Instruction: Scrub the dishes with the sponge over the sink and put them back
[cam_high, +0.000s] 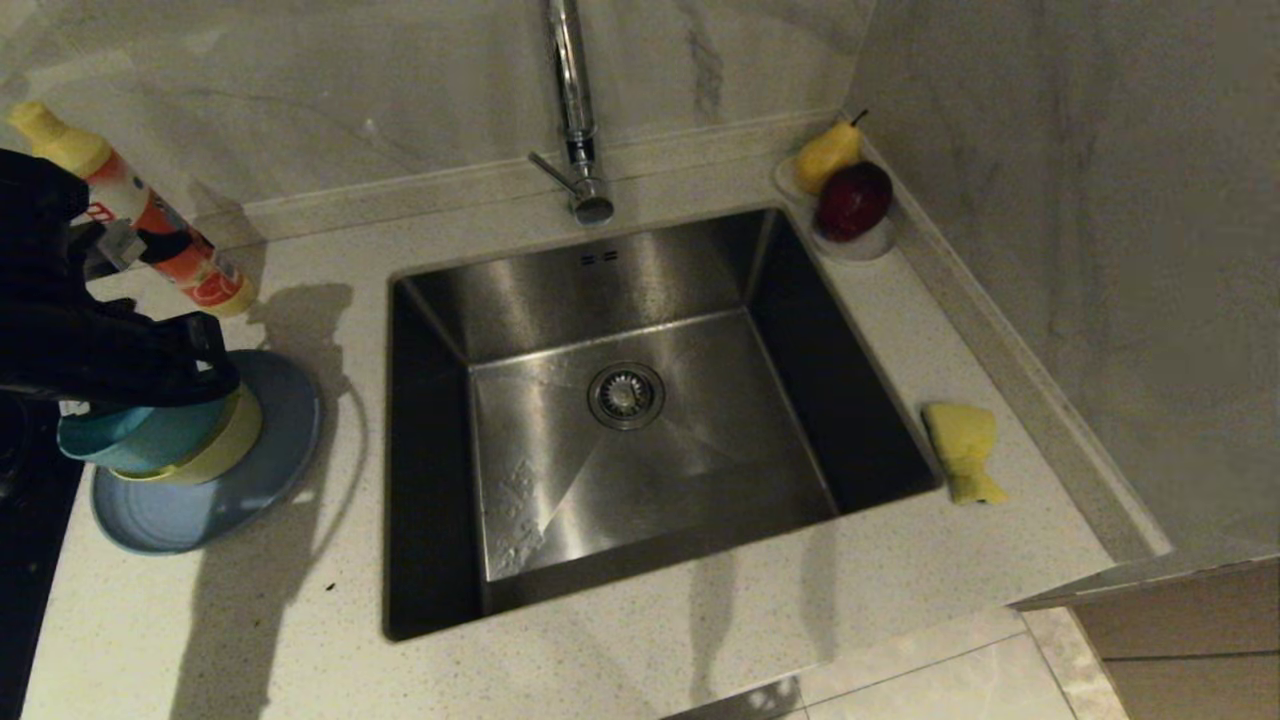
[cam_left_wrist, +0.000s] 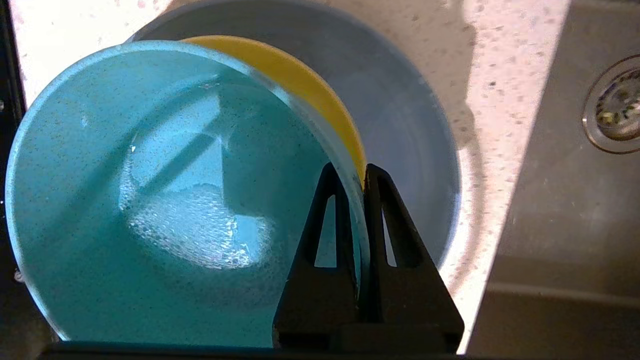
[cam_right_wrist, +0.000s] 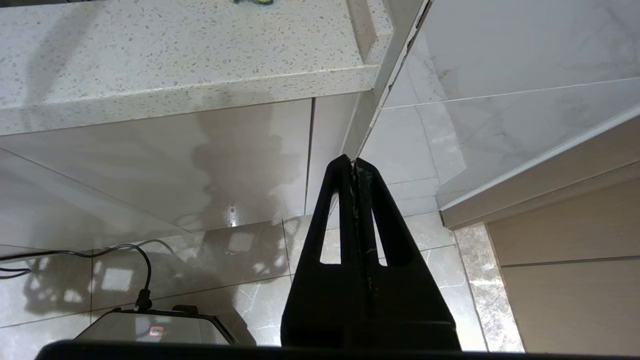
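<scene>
The teal bowl (cam_left_wrist: 150, 200) sits tilted in our left end effector (cam_left_wrist: 356, 172), whose fingers are pinched closed on its rim, one inside and one outside. It still overlaps the yellow bowl (cam_left_wrist: 310, 90), which rests on the blue plate (cam_high: 270, 450); whether the two bowls touch we cannot tell. That stack stands on the bench (cam_high: 700, 620) just left of the sink (cam_high: 640, 420), and a wet sheen shows in the teal bowl's bottom.

We judge the step in hand to be setting this bowl down in the yellow one. The relation that matters: the yellow bowl lies just under the gripped bowl, so the move would be a short lowering of the bowl into the yellow one.

The sponge (cam_high: 962, 450) lies on the bench just right of the sink, its long axis running toward the front edge. It is on our right arm's side. The right end effector (cam_right_wrist: 356, 162) hangs closed and empty out past the bench front, well away from the sponge.
</scene>
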